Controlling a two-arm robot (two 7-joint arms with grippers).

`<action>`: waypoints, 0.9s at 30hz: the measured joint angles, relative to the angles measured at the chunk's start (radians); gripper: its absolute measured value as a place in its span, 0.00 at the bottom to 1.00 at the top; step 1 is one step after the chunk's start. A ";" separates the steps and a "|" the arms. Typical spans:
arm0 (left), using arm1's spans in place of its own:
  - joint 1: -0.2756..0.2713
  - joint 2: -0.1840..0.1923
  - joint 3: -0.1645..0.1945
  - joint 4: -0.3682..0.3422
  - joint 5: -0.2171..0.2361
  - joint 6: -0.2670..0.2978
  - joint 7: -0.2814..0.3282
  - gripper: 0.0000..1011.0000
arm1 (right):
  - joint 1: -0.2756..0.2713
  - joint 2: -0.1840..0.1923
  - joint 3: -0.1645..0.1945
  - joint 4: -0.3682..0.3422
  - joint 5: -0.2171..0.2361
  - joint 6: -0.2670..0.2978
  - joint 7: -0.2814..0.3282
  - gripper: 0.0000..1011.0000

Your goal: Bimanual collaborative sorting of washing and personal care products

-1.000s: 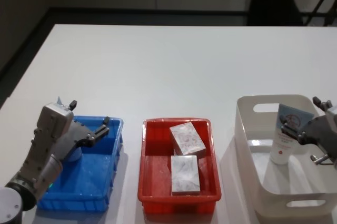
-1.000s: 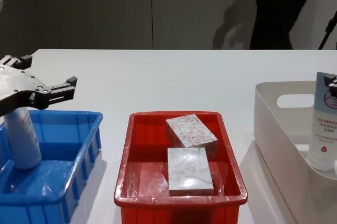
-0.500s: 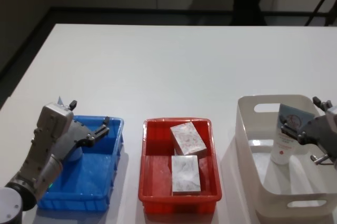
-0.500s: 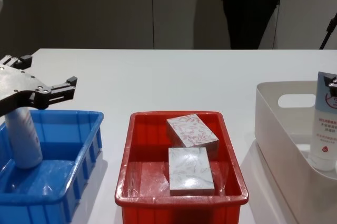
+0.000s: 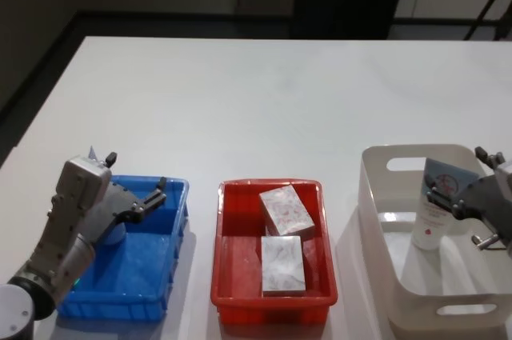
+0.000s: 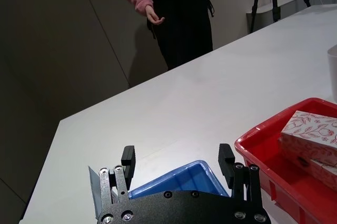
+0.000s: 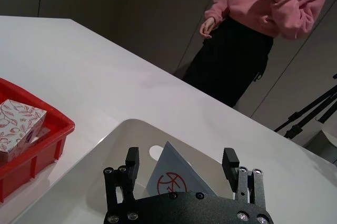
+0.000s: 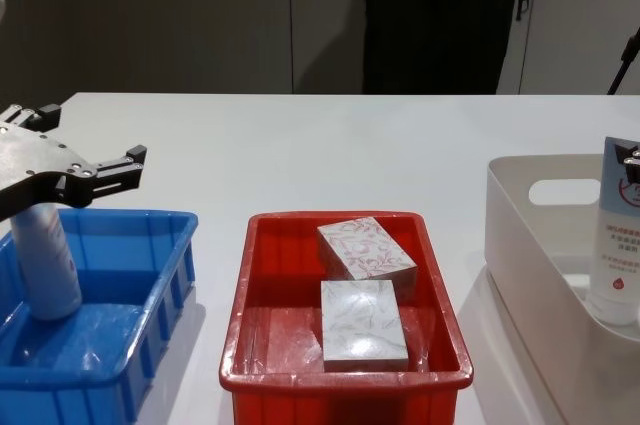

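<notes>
A pale-blue squeeze tube (image 5: 437, 203) with a red circled logo stands cap-down in the white basket (image 5: 400, 154) at the right. My right gripper (image 5: 456, 174) hovers open at its top end, and the tube's tip (image 7: 171, 175) sits between the spread fingers, apart from both. At the left, a whitish bottle (image 8: 45, 263) stands upright in the blue bin (image 8: 180, 245). My left gripper (image 8: 90, 135) is open just above it. In the left wrist view a pale tip (image 6: 95, 175) shows beside the left gripper (image 6: 177, 155).
A red bin (image 5: 226, 276) between the two containers holds two floral-printed boxes (image 5: 284, 210), one flat in front and one tilted behind. The white table (image 5: 256, 100) stretches wide and bare beyond the bins. A person stands past the far edge.
</notes>
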 joint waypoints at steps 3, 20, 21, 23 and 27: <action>0.000 0.000 0.000 0.000 0.000 0.000 0.000 0.99 | 0.000 0.000 0.000 0.000 0.000 0.000 0.000 0.99; 0.000 0.000 0.000 0.000 0.000 0.000 0.000 0.99 | 0.000 0.000 0.000 0.000 0.000 0.000 0.000 0.99; 0.000 0.000 0.000 0.000 0.000 0.000 0.000 0.99 | 0.000 0.000 0.000 0.000 0.000 0.000 0.000 0.99; 0.000 0.000 0.000 0.000 0.000 0.000 0.000 0.99 | 0.000 0.000 0.000 0.000 0.000 0.000 0.000 0.99; 0.000 0.000 0.000 0.000 0.000 0.000 0.000 0.99 | 0.000 0.000 0.000 0.000 0.000 0.000 0.000 0.99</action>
